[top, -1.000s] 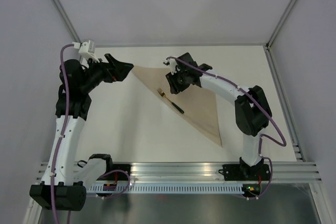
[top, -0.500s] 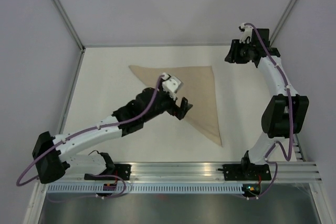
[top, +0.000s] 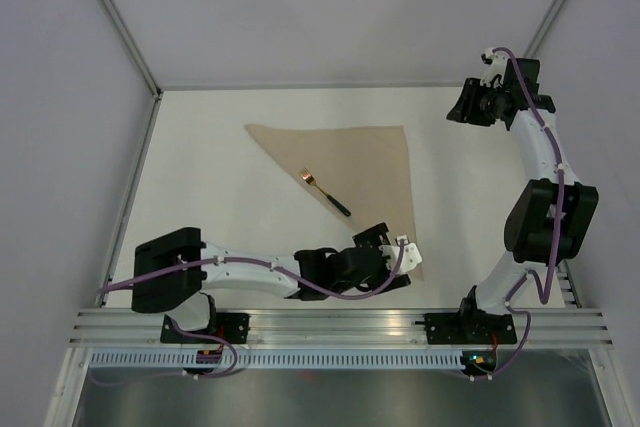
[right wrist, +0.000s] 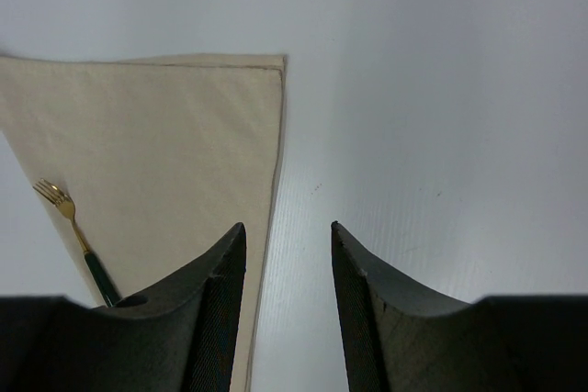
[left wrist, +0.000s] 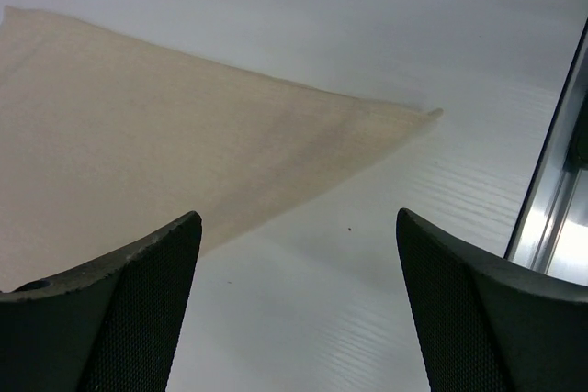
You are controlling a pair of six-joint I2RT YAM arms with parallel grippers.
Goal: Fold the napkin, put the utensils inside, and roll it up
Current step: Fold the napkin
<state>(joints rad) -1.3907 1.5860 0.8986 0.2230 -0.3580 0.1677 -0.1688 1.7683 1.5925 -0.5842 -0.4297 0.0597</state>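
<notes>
Lying flat on the table (top: 215, 187), the napkin (top: 370, 157) is folded into a triangle. The fork (top: 326, 193) rests along its slanted edge. Cloth looks soft, light and limp, so it will likely drape and drag; pinch a corner or edge, not the middle. Fork looks thin and may slide when the cloth moves. Low beside the near corner tip, the left gripper (left wrist: 296, 219) has jaws wide and empty. Raised at far right, the right gripper (right wrist: 288, 227) has jaws partly apart, holding nothing.
</notes>
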